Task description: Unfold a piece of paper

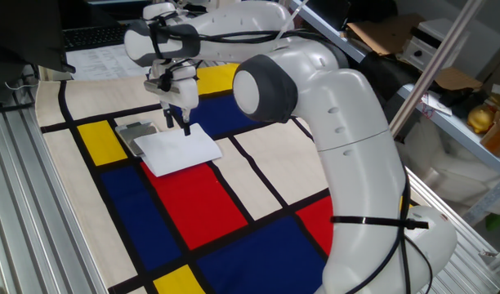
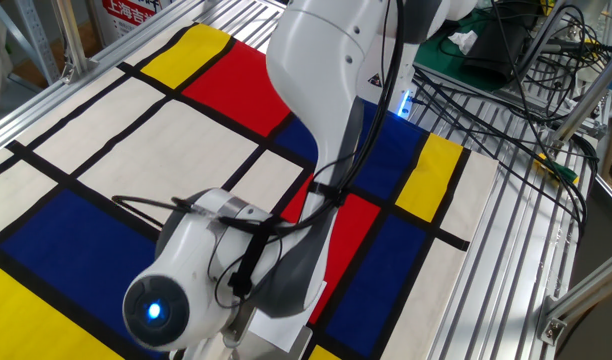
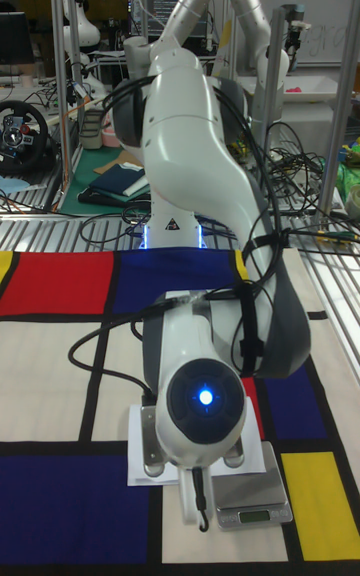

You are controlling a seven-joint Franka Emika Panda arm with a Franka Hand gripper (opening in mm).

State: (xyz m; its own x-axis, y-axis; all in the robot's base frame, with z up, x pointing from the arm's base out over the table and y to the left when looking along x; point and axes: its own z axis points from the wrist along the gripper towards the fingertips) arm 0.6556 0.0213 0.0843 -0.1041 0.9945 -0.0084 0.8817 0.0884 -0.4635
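Two high fixed views face oppositely; tall view (seemingly low) faces the arm (image 3: 200, 166).

Little legible text, no legible brand or number in any view. Red sign (image 2: 134, 8) at top edge carries white characters, readable in part as 上海吉.

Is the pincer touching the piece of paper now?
Cannot tell. In one fixed view the pincer tips meet the far edge of the piece of paper, but neither contact nor a gap shows plainly.
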